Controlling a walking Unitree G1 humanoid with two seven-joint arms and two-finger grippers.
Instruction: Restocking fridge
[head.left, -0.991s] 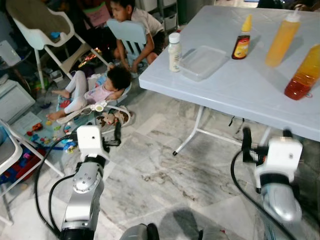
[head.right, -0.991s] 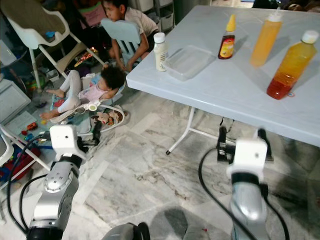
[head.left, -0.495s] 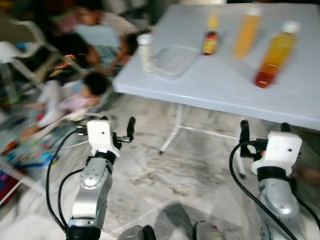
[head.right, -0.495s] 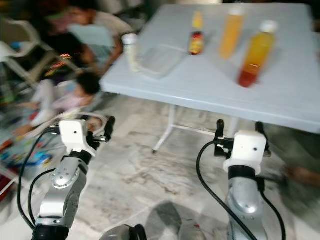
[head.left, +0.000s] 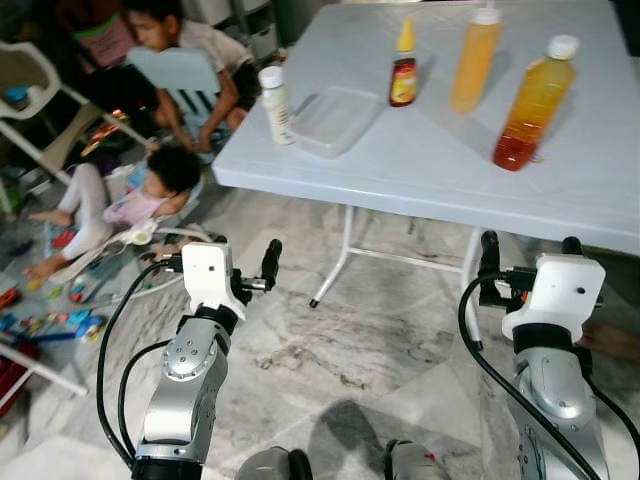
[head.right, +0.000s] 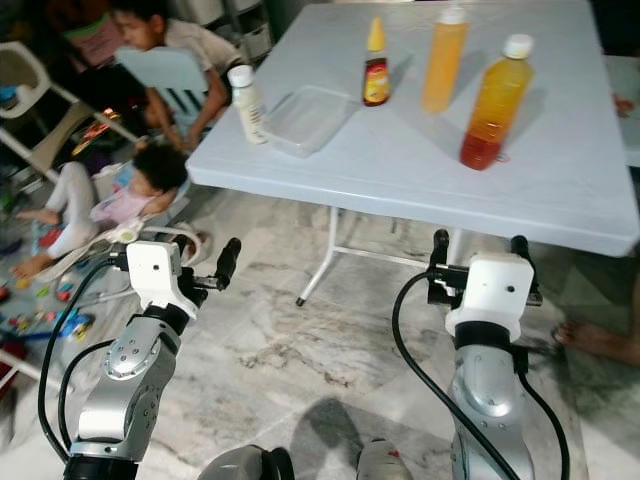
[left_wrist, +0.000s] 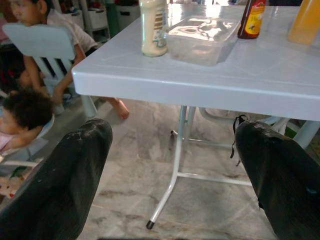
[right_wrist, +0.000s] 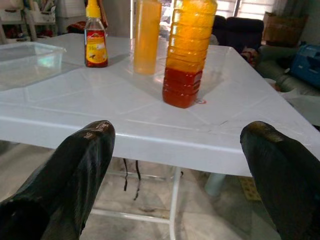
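While it's squared up to the table (head.left: 420, 170), I'd say it's only approaching; nothing's picked up, next comes reaching over the near edge. Head views: white bottle (head.left: 273, 91) far left, tub (head.left: 333, 119), sauce bottle (head.left: 403, 70) and two orange bottles (head.right: 440, 60) (head.right: 490, 90), all upright. Wrist views: left gripper (left_wrist: 170, 170) and right gripper (right_wrist: 175, 175) spread wide, empty, short of the tabletop.

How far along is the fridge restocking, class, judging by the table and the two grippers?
Nothing looks done: the cream bottle, clear container, small sauce bottle, tall orange bottle and two-tone bottle all stand on the white table. In hand: nothing. The left gripper and right gripper are open, empty, short of the table edge. Left: picking up and carrying every item.
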